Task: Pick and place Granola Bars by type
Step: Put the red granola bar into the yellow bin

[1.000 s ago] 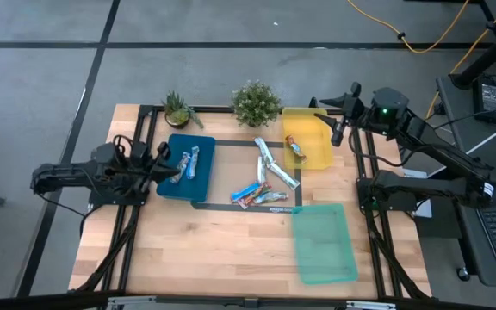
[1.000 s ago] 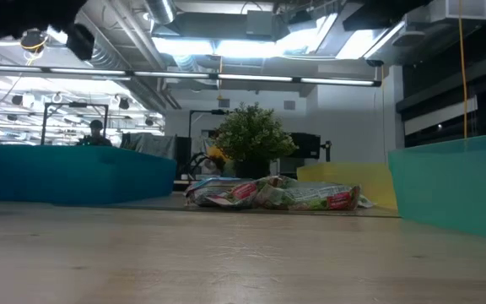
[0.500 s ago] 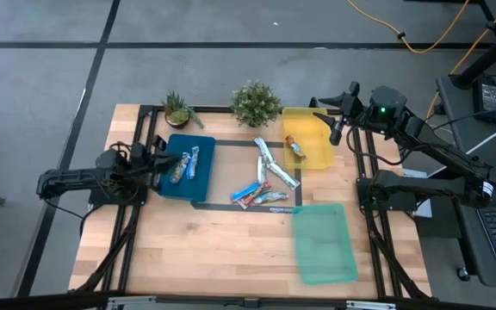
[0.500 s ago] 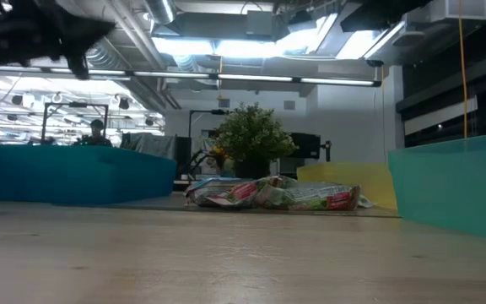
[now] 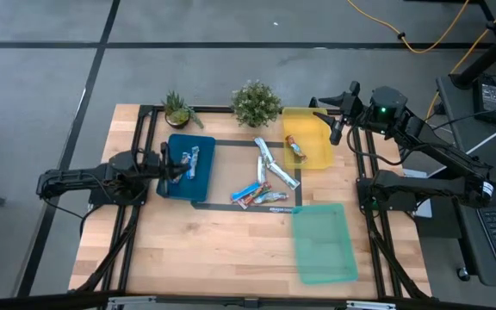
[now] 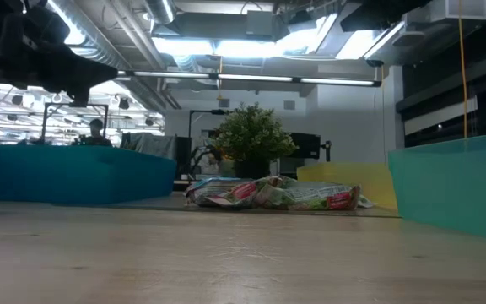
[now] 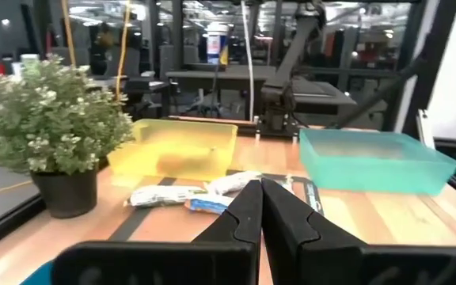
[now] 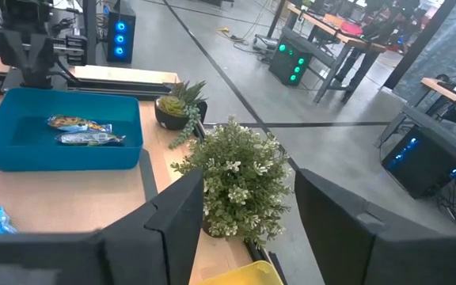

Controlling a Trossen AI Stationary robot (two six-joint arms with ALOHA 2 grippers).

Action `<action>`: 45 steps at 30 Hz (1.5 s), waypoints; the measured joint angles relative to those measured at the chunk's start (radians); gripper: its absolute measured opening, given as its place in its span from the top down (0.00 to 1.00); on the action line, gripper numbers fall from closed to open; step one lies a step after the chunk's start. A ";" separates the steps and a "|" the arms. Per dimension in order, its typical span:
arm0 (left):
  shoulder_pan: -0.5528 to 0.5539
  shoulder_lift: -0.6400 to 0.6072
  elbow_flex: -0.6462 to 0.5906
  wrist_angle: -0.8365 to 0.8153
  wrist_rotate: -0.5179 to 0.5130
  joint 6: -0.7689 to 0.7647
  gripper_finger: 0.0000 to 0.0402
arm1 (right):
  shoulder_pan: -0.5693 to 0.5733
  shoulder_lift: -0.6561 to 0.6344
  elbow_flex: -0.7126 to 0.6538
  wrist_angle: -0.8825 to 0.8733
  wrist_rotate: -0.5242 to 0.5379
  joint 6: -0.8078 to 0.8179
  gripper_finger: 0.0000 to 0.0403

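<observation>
Two granola bars point(image 5: 185, 164) lie in the blue tray point(image 5: 198, 182), also seen in the right wrist view point(image 8: 81, 131). Several more bars point(image 5: 265, 179) lie in a loose heap on the table's middle point(image 6: 272, 192). One bar point(image 5: 294, 151) lies in the yellow tray point(image 5: 317, 138). My left gripper point(image 5: 169, 164) is shut and holds nothing; it points level toward the table's right, at the blue tray's left edge point(image 7: 261, 210). My right gripper point(image 5: 332, 120) hangs open and holds nothing, high over the yellow tray's far right corner point(image 8: 248, 214).
A green tray point(image 5: 324, 245) lies at the near right. Two potted plants point(image 5: 256, 103) point(image 5: 177, 109) stand along the far edge. Black tape marks a rectangle round the heap of bars. Bare wood fills the near left of the table.
My left gripper has sunk lower at the blue tray's left edge and rolled about its own axis, staying shut; in the low view the arm has come down into the upper left. The bars have not moved.
</observation>
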 joint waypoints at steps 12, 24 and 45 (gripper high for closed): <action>0.000 0.002 0.000 -0.001 0.007 -0.061 0.99 | 0.000 0.000 0.000 0.000 0.000 0.001 0.50; 0.000 0.002 0.000 0.001 0.007 -0.070 1.00 | 0.001 0.040 0.000 -0.008 -0.002 0.172 0.50; 0.000 0.002 0.000 0.001 0.008 -0.070 0.98 | 0.289 0.319 0.001 0.045 -0.080 0.106 0.28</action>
